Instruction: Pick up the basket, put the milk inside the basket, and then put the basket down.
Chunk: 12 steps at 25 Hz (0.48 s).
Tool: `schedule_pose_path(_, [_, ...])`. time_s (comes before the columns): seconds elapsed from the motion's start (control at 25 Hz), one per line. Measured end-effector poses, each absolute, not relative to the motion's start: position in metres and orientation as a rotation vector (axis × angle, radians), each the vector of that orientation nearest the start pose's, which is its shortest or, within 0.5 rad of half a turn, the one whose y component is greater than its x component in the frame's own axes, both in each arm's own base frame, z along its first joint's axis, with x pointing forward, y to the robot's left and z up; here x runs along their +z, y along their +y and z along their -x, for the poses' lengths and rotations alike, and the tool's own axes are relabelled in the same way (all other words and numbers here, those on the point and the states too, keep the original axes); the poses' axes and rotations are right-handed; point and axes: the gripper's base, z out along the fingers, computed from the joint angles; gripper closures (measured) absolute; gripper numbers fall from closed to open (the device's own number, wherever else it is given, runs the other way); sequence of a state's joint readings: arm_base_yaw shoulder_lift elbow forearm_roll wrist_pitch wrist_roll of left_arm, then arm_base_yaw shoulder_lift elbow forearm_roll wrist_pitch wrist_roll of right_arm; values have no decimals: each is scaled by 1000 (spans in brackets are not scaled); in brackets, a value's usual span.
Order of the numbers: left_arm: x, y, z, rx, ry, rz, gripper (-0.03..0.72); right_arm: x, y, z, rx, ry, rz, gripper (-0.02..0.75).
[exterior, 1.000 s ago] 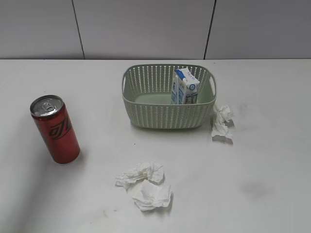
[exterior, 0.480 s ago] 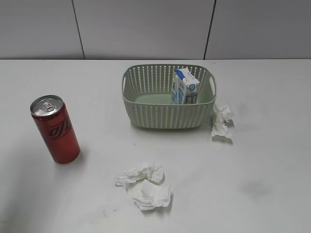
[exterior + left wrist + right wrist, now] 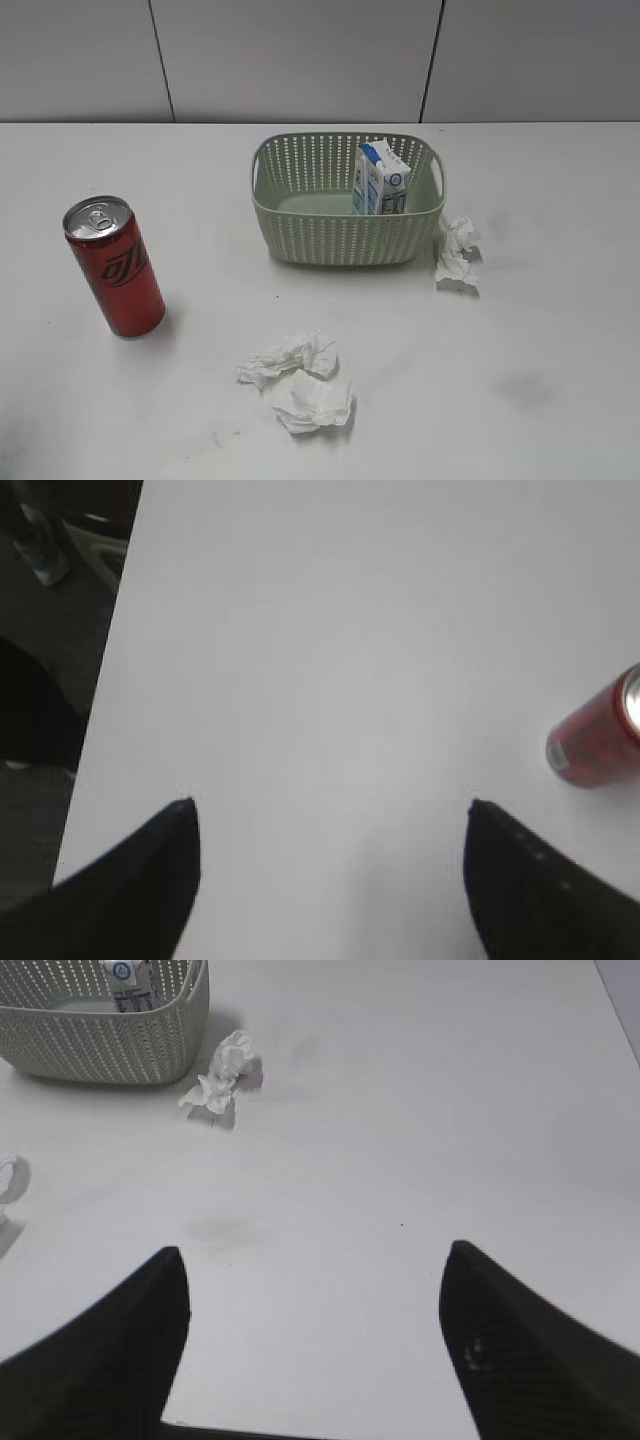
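Observation:
The sage-green basket [image 3: 340, 240] rests on the white table at the back centre. The white-and-blue milk carton [image 3: 380, 178] stands upright inside it, at its right side. Both show in the right wrist view: basket [image 3: 100, 1040] and carton top [image 3: 125, 982] at the upper left. My left gripper [image 3: 328, 805] is open and empty over bare table near the left edge. My right gripper [image 3: 312, 1250] is open and empty over bare table, well in front and right of the basket. Neither gripper shows in the exterior view.
A red soda can [image 3: 113, 266] stands at the left, also in the left wrist view [image 3: 598, 740]. One crumpled tissue [image 3: 456, 252] lies right of the basket, another [image 3: 298, 382] in front. The table's left edge [image 3: 105, 660] drops to dark floor.
Basket, carton, can and tissues have not moved. A faint shadow at the lower left of the table has drawn back out of the exterior view.

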<state>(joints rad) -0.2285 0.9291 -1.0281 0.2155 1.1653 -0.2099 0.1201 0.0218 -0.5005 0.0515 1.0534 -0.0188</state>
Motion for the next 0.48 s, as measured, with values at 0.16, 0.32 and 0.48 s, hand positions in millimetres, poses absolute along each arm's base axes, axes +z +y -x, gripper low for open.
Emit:
schedule_pose_path(0.16, [363, -20, -144, 33, 2516, -37, 141, 278, 4, 2, 125, 2054, 144, 146])
schedule_pose_path(0.32, [366, -17, -120, -37, 2402, -22, 235, 278, 4, 2, 125, 2054, 144, 146])
schedule_pose_path(0.48, [375, -6, -93, 0, 2284, -17, 265, 278, 4, 2, 125, 2055, 143, 146])
